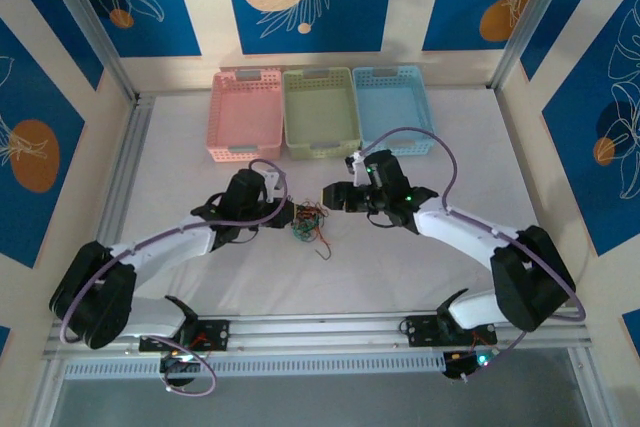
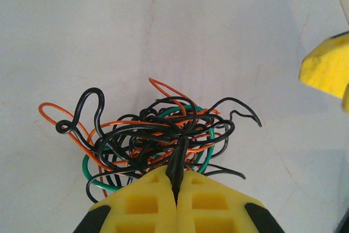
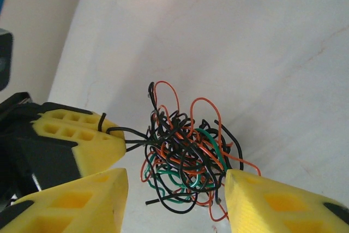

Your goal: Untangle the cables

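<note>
White table holds the cables knotted at its middle, left gripper clamped on one black strand, right gripper open beside the knot, so a careless pull could tighten loops or drag the clump.

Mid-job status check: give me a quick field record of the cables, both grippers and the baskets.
cable tangle: black, green and orange wires in one knotted clump, not separated
left gripper: shut on a black wire at the clump's edge
right gripper: open, to the right of the clump, not yet around it
clump lifted or resting on table: cannot tell
pink basket: far edge, left of row
green basket: middle
blue basket: right
progress: untangling not yet done
</note>
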Robot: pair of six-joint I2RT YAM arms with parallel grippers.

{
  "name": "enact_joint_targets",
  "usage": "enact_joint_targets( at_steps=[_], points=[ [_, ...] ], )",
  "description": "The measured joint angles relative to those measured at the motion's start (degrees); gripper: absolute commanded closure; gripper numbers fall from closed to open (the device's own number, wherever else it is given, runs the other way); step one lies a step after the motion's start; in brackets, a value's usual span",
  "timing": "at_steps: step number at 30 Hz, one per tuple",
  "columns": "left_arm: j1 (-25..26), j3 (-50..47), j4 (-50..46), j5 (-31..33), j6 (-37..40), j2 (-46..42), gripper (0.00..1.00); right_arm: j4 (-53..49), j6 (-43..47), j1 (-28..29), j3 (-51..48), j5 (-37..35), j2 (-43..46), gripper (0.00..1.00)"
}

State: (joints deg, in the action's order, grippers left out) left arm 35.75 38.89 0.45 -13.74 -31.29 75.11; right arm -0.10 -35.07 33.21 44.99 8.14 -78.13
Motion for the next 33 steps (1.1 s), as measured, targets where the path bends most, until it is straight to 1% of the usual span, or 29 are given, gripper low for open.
enact_joint_targets(
  at_steps=[4, 7, 11, 17, 23, 27, 33],
  points=[
    [0.0, 0.6, -2.3, -1.2, 1.7, -1.6, 1.0, 0.3, 1.5, -2.2, -0.2, 4.4, -0.1, 0.44],
    [0.0, 1.2, -3.6, -1.7, 2.4, -2.3, 1.0, -1.2, 2.8, -2.0, 1.6, 7.5, -2.8, 0.44],
    [0.0, 1.5, -4.5, -2.3, 3.0, -2.4, 1.0, -3.4, 3.8, -1.4, 4.1, 9.9, -6.9, 0.45],
    [0.0, 1.5, -5.0, -2.3, 3.4, -2.4, 1.0, -6.8, 4.7, -1.0, 6.4, 10.3, -9.2, 0.46],
    [0.0, 2.0, -6.1, -1.6, 4.1, -2.4, 1.0, -10.1, 5.3, -0.5, 11.0, 10.3, -14.1, 0.53],
    [0.0, 2.0, -6.2, -1.1, 4.5, -2.4, 1.0, -11.4, 5.7, -0.2, 11.1, 10.3, -14.5, 0.6],
    [0.0, 2.2, -7.4, -0.7, 4.9, -2.4, 1.0, -12.5, 5.8, -0.2, 11.2, 10.3, -14.5, 0.61]
  ],
)
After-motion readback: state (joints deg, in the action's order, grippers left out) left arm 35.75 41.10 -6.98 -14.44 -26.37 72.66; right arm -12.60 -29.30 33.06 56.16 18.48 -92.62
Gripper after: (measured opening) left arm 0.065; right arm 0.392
